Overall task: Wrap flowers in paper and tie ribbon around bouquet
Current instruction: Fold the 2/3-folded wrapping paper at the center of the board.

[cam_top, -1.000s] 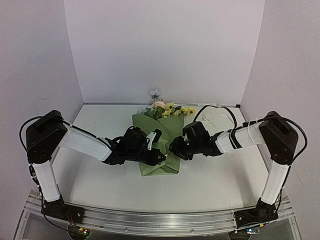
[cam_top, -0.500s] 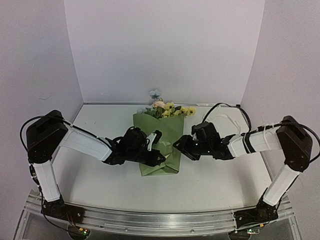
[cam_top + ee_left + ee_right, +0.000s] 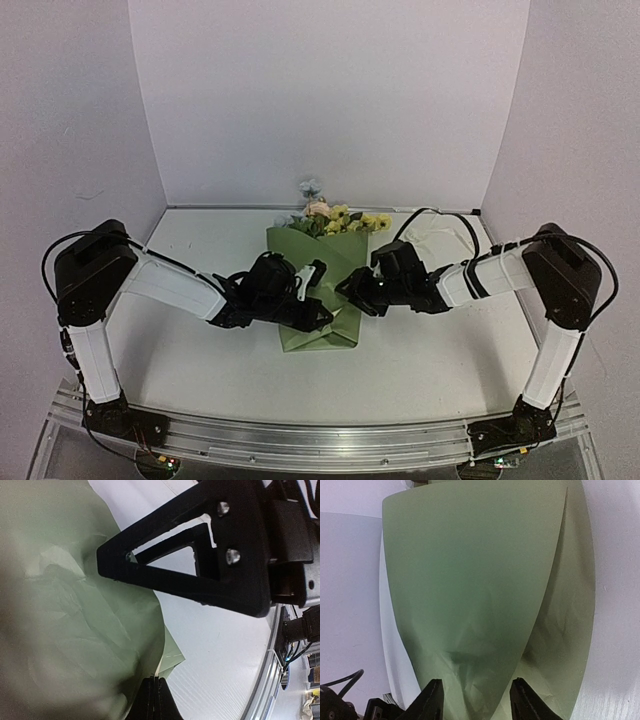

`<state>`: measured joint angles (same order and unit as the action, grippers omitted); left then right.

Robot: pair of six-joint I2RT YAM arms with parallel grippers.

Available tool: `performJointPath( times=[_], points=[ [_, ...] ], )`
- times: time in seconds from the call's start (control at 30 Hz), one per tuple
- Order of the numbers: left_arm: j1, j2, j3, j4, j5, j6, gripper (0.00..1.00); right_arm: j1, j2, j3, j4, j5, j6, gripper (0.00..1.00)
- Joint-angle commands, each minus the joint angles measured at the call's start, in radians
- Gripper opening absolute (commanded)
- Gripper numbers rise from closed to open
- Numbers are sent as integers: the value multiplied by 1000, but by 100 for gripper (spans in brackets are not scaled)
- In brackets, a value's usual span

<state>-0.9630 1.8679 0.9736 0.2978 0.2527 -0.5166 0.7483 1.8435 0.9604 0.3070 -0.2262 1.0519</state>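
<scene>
left gripper (image 3: 320, 314) and right gripper (image 3: 348, 290) flank the paper (image 3: 322, 335); open table (image 3: 410, 370) lies along its near edge.

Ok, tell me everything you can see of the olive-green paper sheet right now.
The matte olive-green paper sheet is folded into a creased wrap lying flat on the white table, slightly narrower at the near end, with yellow and pink blooms poking out at the far end. One flap overlaps the other along a slanted edge. The left gripper is shut, seemingly pinching a near edge; the right gripper is open at its right side, paper showing between the fingers.
</scene>
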Motion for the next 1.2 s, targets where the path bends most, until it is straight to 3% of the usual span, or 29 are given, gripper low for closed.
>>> performJointPath(
  times=[0.0, 0.2, 0.3, 0.5, 0.6, 0.7, 0.93, 1.17],
  points=[
    [4, 3, 45, 1, 12, 24, 0, -15, 19, 36, 50, -27, 26, 43],
    [4, 7, 46, 1, 21, 23, 1, -20, 34, 44, 54, -32, 20, 17],
    [4, -5, 35, 2, 25, 18, 10, -20, 41, 48, 54, -34, 9, 3],
    [9, -104, -42, 37, 42, -31, 39, -19, 18, 22, 44, 4, -52, 0],
    [25, -172, -119, 77, 62, -82, 45, -17, 5, 10, 29, 24, -100, 0],
    [45, -211, -174, 91, 72, -118, 43, -10, 5, 17, 18, 27, -146, 0],
    [76, -120, -179, 83, 147, -147, 22, 19, 2, 55, -51, 80, -220, 0],
    [79, -2, -127, 24, 169, -149, 15, 40, -9, 56, -102, 143, -241, 0]
  ],
)
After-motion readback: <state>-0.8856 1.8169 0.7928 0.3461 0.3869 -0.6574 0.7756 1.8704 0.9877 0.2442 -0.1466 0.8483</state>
